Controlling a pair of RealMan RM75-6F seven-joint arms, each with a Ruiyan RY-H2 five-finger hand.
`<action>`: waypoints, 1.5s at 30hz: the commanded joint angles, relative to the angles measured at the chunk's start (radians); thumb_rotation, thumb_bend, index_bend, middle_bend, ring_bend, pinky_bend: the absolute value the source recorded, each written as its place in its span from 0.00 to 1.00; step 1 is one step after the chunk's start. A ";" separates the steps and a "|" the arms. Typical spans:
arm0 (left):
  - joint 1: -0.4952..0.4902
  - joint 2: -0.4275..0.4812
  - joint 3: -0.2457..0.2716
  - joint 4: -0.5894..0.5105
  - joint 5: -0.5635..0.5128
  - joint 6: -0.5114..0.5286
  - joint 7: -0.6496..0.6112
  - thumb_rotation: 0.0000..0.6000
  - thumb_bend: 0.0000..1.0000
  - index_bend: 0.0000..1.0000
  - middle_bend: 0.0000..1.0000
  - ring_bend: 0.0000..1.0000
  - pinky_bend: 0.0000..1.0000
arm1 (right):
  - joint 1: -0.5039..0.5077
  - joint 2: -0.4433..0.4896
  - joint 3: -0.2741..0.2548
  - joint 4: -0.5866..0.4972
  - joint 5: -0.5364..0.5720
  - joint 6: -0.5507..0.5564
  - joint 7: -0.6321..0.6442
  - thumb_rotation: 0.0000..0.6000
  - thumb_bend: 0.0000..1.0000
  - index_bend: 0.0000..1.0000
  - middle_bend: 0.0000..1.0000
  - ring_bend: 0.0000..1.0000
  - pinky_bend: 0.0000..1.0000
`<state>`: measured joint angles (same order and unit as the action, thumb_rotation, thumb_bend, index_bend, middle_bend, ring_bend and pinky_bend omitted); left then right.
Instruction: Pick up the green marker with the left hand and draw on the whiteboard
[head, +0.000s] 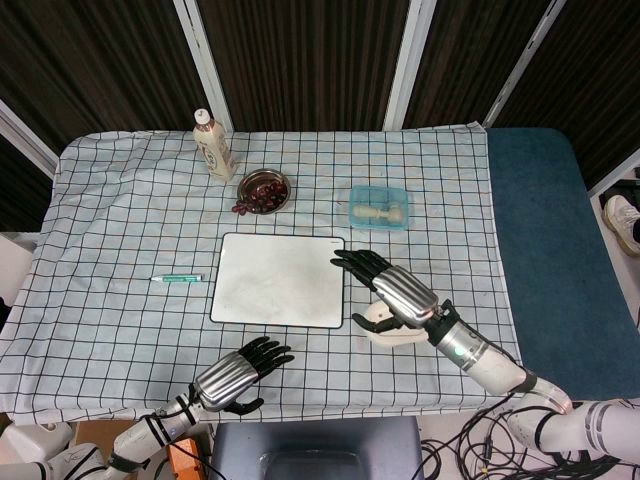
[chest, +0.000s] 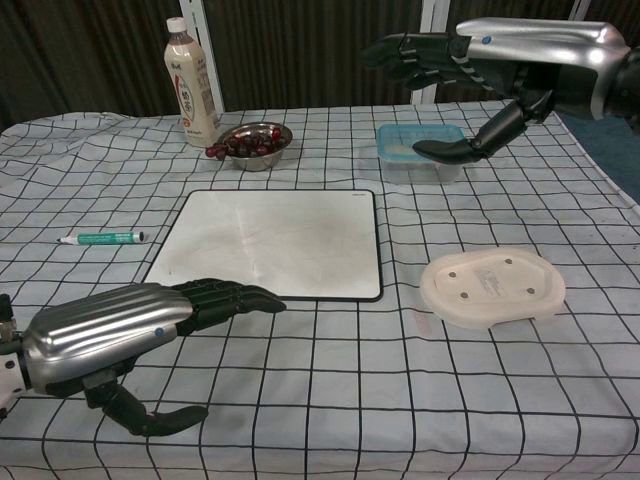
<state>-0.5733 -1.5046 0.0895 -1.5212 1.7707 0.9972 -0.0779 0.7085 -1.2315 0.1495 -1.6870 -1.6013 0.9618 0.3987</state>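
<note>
The green marker (head: 179, 278) (chest: 103, 238) lies flat on the checked cloth, left of the whiteboard (head: 279, 279) (chest: 272, 243). My left hand (head: 238, 374) (chest: 130, 335) hovers near the table's front edge, below and right of the marker, fingers stretched out and holding nothing. My right hand (head: 393, 288) (chest: 480, 62) is raised above the board's right edge, fingers extended toward the board, also holding nothing. The whiteboard surface looks blank.
A white oval dish (chest: 492, 287) lies upside down right of the board, under my right hand. At the back stand a drink bottle (head: 213, 146) (chest: 190, 85), a metal bowl of dark fruit (head: 264, 190) (chest: 252, 145) and a blue lidded container (head: 379, 207) (chest: 420, 150).
</note>
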 joint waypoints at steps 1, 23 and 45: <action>-0.004 0.000 -0.007 0.007 -0.014 0.002 0.002 1.00 0.36 0.00 0.03 0.00 0.00 | -0.004 0.006 -0.006 0.007 -0.002 0.012 -0.003 1.00 0.32 0.00 0.00 0.00 0.05; 0.033 -0.294 -0.268 0.676 -0.368 0.179 0.357 1.00 0.40 0.29 0.33 0.11 0.01 | -0.492 0.082 -0.254 0.385 -0.038 0.482 -0.011 1.00 0.32 0.00 0.00 0.00 0.05; -0.042 -0.481 -0.257 1.021 -0.398 0.136 0.477 1.00 0.39 0.49 0.46 0.20 0.00 | -0.484 0.126 -0.251 0.345 -0.033 0.391 0.010 1.00 0.32 0.00 0.00 0.00 0.05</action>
<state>-0.6106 -1.9747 -0.1755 -0.5177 1.3658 1.1318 0.3988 0.2248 -1.1064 -0.1011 -1.3411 -1.6342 1.3537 0.4072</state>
